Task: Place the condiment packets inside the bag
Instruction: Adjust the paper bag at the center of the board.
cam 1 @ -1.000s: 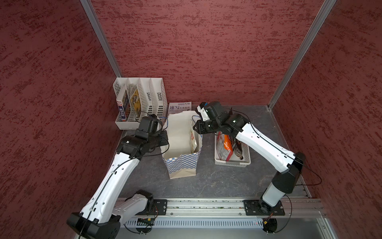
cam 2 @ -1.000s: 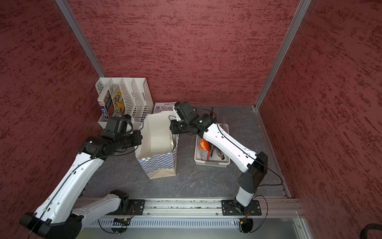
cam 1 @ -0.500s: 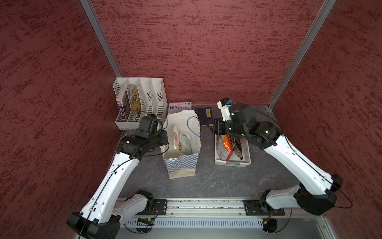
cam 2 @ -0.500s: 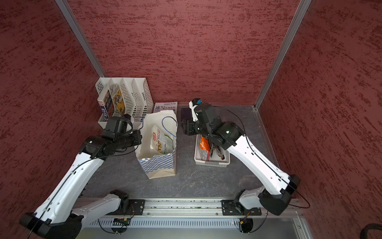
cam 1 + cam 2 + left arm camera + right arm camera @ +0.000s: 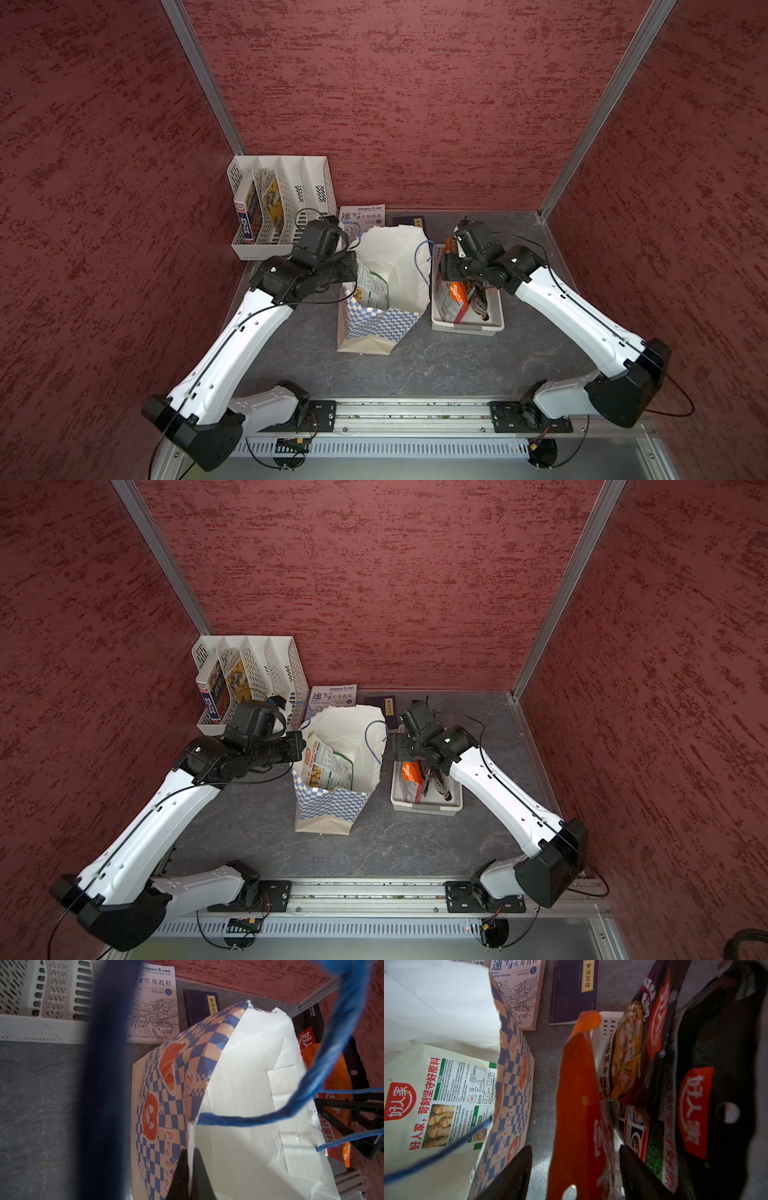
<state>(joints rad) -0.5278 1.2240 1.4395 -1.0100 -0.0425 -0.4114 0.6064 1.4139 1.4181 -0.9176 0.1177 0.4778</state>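
Paper bag (image 5: 382, 324) stood open, rim pinched by the left gripper (image 5: 190, 1167), one white-green packet (image 5: 328, 766) inside. The right gripper (image 5: 575, 1149) gaped astride an orange packet (image 5: 577, 1095) in the basket (image 5: 465, 328) (sketch book (image 5: 361, 218) and dark book (image 5: 573, 991) lay behind).

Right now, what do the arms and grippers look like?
The left arm and right arm have white shells, black joints and wrists, and thin black cables running along them. The left gripper and right gripper have matte black, tapered fingers.
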